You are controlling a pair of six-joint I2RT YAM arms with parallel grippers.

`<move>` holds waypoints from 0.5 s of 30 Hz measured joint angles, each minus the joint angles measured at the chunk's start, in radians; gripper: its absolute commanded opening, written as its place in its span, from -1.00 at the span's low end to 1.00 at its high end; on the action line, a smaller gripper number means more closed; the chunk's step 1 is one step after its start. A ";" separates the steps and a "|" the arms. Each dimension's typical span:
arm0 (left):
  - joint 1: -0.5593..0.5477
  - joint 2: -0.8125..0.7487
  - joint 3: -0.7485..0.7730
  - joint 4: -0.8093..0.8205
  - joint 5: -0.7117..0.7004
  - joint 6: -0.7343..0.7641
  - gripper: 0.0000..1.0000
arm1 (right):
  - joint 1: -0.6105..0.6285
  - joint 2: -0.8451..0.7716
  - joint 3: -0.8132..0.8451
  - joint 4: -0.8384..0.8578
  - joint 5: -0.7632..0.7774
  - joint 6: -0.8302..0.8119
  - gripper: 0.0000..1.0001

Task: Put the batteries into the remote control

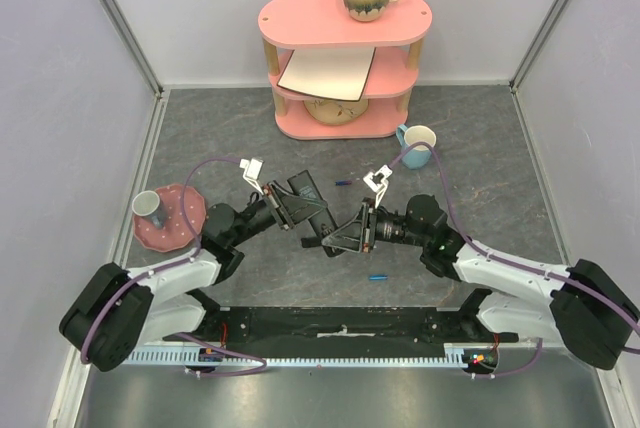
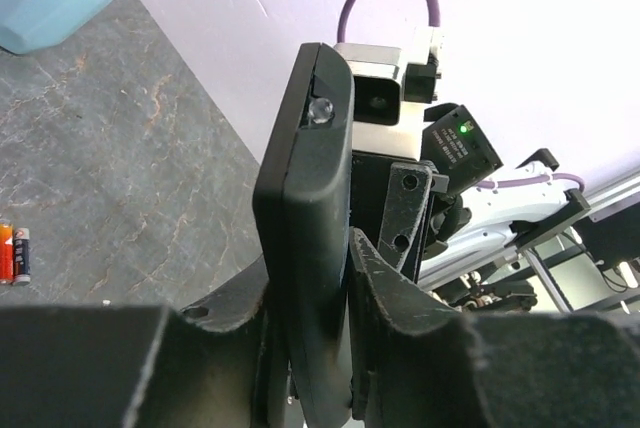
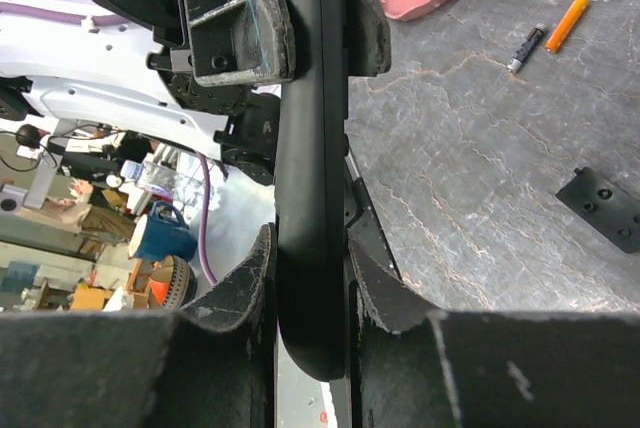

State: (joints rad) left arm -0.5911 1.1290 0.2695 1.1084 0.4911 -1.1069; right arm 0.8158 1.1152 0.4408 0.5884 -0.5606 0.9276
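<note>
I hold the remote (image 2: 305, 198) flat above mid-worktop (image 1: 480, 148). The left gripper (image 2: 312, 268) has its jaws clamped on one end, the right gripper (image 3: 312, 248) on the other. The batteries (image 1: 343, 183) lie on the worktop. I judge this a handover; next, one arm releases cleanly.

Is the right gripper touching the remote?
Touching. In the right wrist view, the right gripper has both fingers pressed against the remote.
</note>
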 measured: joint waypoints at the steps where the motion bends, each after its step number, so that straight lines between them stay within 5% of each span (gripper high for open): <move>1: 0.000 0.004 0.000 0.010 -0.003 -0.004 -0.49 | 0.000 0.004 -0.004 0.018 0.001 0.010 -1.00; 8: 0.000 0.072 -0.016 0.138 0.007 -0.047 -0.65 | 0.000 0.059 -0.045 0.177 -0.009 0.094 -1.00; 12: 0.003 0.119 -0.032 0.190 0.016 -0.080 -0.96 | -0.001 0.090 -0.063 0.224 -0.016 0.130 -1.00; 14: 0.006 0.128 -0.036 0.202 0.019 -0.089 -0.96 | -0.002 0.094 -0.063 0.226 -0.019 0.136 -0.71; 15: 0.006 0.129 -0.039 0.206 0.019 -0.091 -0.96 | -0.001 0.094 -0.063 0.220 -0.019 0.135 -0.31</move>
State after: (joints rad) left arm -0.5846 1.2583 0.2306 1.3144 0.5106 -1.1976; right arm 0.8146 1.2091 0.3779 0.8089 -0.5800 1.0622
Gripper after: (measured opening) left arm 0.270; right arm 0.287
